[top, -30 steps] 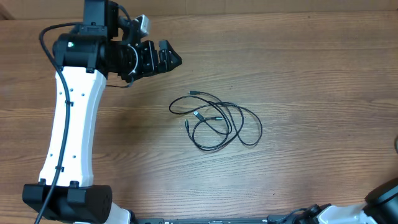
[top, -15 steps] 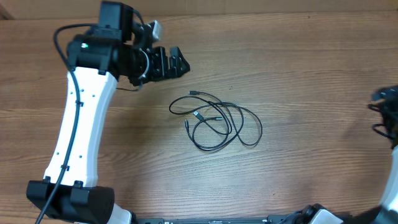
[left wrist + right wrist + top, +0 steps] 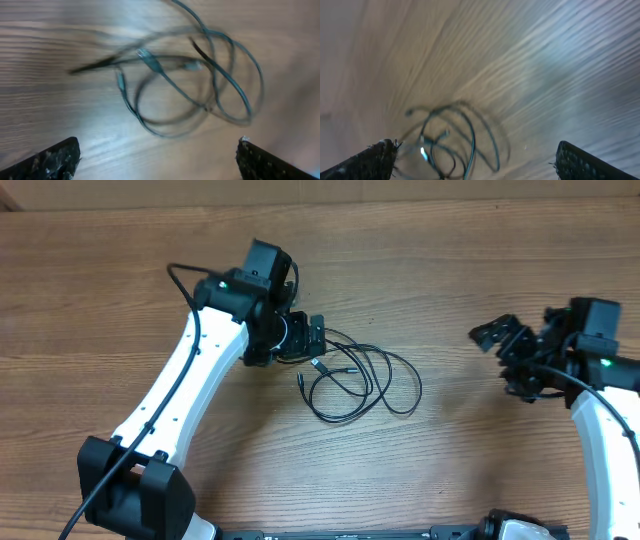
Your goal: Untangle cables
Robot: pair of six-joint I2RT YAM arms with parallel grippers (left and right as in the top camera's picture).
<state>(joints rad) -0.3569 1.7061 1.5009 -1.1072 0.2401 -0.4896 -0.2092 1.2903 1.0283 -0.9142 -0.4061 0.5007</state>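
Broadly, the desk is bare wood. The left arm reaches in from 7 o'clock and the right arm from 4 o'clock. The left pincer hangs over the tangle's 10 o'clock edge, jaws spread wide and holding nothing. The right pincer sits well apart at 3 o'clock, equally wide and empty. The cables lie flat near the desk's centre, two thin black cords in loose loops that cross several times. One plug rests inside the loops, just beside the left pincer, and another end lies near it toward 7 o'clock. Both wrist views are blurred, so finer crossings cannot be read. This looks like the approach before a first grasp. Next, the left pincer likely needs to lower onto one plug end or a single strand. The right would then close in to take the other cord, since catching both strands would only tighten things.
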